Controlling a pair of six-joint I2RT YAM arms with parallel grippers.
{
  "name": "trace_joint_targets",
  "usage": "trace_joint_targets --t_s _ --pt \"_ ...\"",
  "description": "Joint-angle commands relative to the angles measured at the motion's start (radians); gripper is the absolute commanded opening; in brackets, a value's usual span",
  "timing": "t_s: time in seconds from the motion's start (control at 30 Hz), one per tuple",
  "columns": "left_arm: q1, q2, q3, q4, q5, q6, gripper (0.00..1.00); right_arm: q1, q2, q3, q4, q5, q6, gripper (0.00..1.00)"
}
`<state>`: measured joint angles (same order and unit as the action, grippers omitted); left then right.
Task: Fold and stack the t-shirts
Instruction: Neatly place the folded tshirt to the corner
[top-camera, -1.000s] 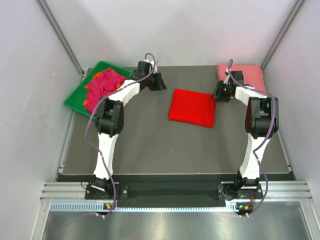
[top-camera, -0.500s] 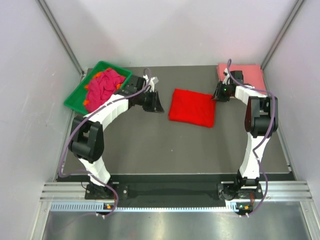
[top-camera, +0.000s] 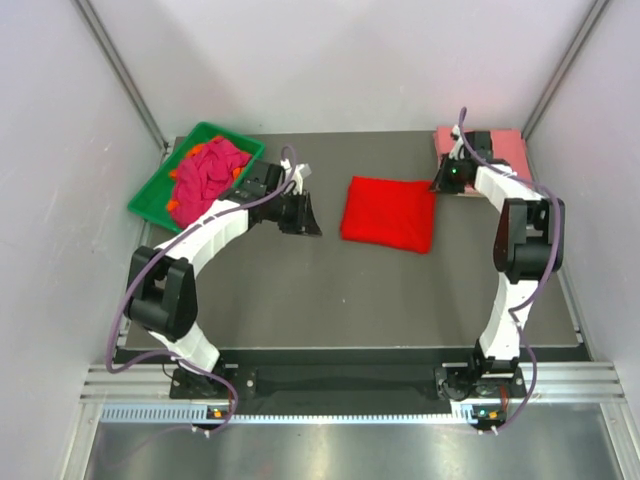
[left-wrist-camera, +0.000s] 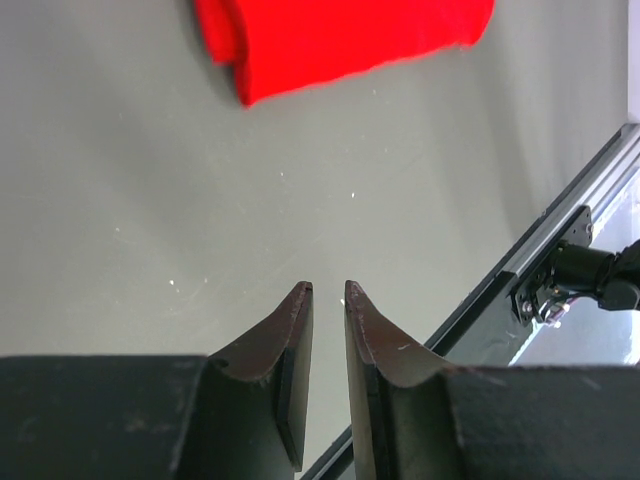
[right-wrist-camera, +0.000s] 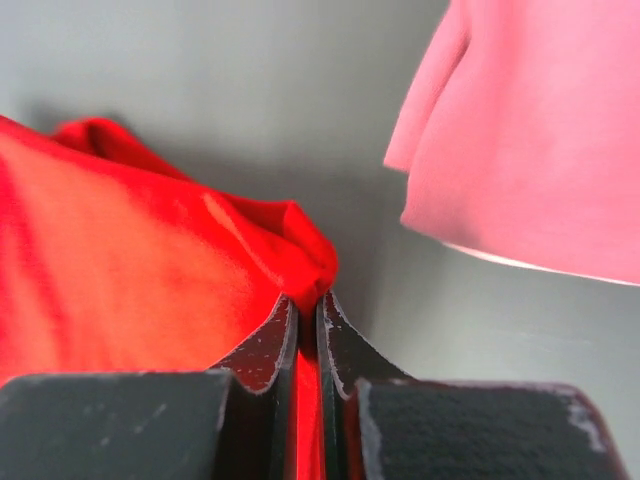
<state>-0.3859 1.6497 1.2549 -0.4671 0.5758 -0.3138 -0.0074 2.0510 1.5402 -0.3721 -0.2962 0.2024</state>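
The tray (top-camera: 150, 196) with its pile (top-camera: 208, 168) of unfolded shirts now lies behind the left gripper (top-camera: 306, 217), which has swung away from it toward the middle. Its jaws stand slightly apart on nothing, and the folded red shirt (top-camera: 388, 213) lies ahead of its fingertips. The right gripper (top-camera: 440, 185) has just pinched shut on that shirt's nearest corner, tugging it a little its way. The pink shirt (top-camera: 500, 150) lies just beyond it, so stacking red on pink looks like the next step.

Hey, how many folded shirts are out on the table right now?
2. The red shirt lies mid-table; the pink shirt sits at the far right corner, perhaps hiding others beneath. Crumpled ones fill the green tray.
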Motion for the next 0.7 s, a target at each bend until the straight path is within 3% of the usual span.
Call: trace_joint_targets --t_s 0.0,0.67 --pt "-0.016 -0.03 -0.025 0.028 0.009 0.018 0.24 0.0 -0.121 0.095 -0.008 0.077 -0.037 0.0" --pt "-0.059 -0.034 -0.015 0.002 -0.002 0.036 0.24 0.0 -0.104 0.547 -0.267 0.229 -0.12 0.0"
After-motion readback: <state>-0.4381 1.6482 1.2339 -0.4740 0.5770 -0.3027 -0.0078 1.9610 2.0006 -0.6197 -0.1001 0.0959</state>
